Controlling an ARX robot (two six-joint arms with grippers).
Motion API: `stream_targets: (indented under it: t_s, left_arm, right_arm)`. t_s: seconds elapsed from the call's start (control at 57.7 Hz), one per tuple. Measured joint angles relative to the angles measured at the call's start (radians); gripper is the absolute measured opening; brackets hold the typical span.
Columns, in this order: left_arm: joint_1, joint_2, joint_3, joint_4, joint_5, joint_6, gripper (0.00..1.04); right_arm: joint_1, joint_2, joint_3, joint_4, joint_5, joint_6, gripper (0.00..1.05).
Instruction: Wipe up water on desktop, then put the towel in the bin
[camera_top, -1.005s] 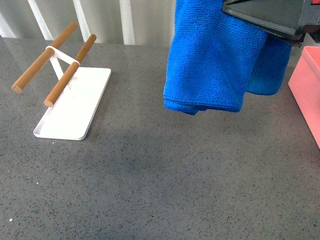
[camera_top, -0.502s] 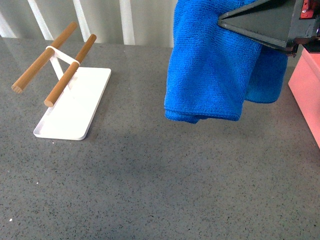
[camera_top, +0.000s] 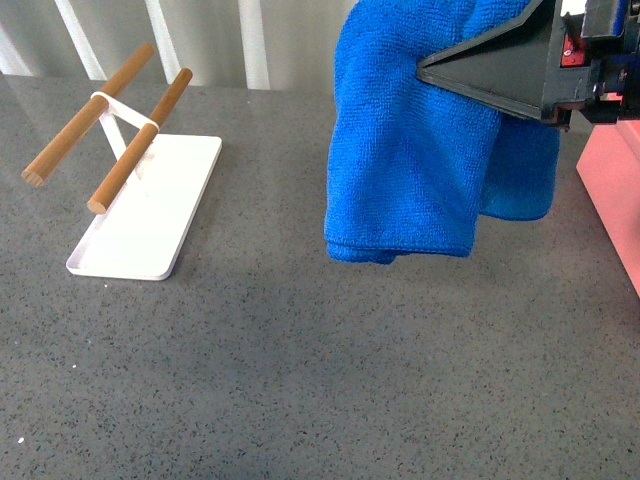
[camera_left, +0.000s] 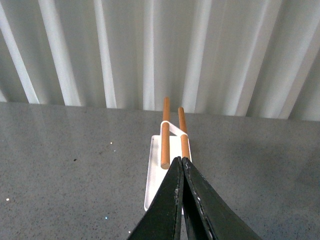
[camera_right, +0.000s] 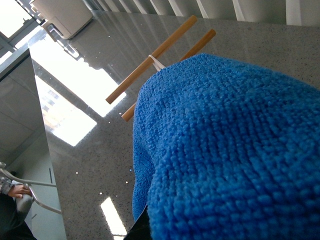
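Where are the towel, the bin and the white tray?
towel (camera_top: 410, 150), front view, middle of the hanging fold.
bin (camera_top: 615, 190), front view, its pink wall.
white tray (camera_top: 160, 230), front view, bare flat base.

One bright blue fluffy microfibre towel (camera_top: 400, 150); one salmon-pink rectangular plastic bin (camera_top: 612, 190); one flat white rectangular tray (camera_top: 165, 215); two round wooden bars (camera_top: 90, 115); one dark grey speckled stone-look worktop (camera_top: 350, 380).

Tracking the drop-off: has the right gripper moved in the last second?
Yes. The right gripper sank lower and shifted toward the white tray, away from the bin.
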Motion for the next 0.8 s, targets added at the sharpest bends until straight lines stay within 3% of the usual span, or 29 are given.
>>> stream_targets:
  t_s: [0.139,0.277,0.364,0.45,0.554,0.606,0.797]
  left_arm:
    - [0.000,-0.016,0.000,-0.006,0.000,-0.001,0.05]
    - [0.000,-0.016,0.000,-0.006,0.000,0.000,0.33]
    - [0.000,-0.016,0.000,-0.006,0.000,0.000,0.53]
    - [0.000,-0.016,0.000,-0.006,0.000,0.000,0.65]
    - [0.000,-0.016,0.000,-0.006,0.000,0.000,0.90]
    - [0.000,-0.017,0.000,-0.006,0.000,0.000,0.97]
    - [0.000,-0.016,0.000,-0.006,0.000,0.002,0.98]
  right_arm:
    - [0.012,0.010,0.027,-0.010,0.013,-0.011,0.04]
    - [0.022,0.047,0.066,-0.095,0.068,-0.054,0.04]
    - [0.027,0.105,0.127,-0.251,0.155,-0.133,0.04]
    - [0.027,0.161,0.177,-0.380,0.233,-0.204,0.04]
    - [0.027,0.272,0.257,-0.569,0.406,-0.335,0.04]
    - [0.027,0.316,0.280,-0.619,0.483,-0.391,0.04]
    - [0.005,0.437,0.363,-0.723,0.616,-0.527,0.04]
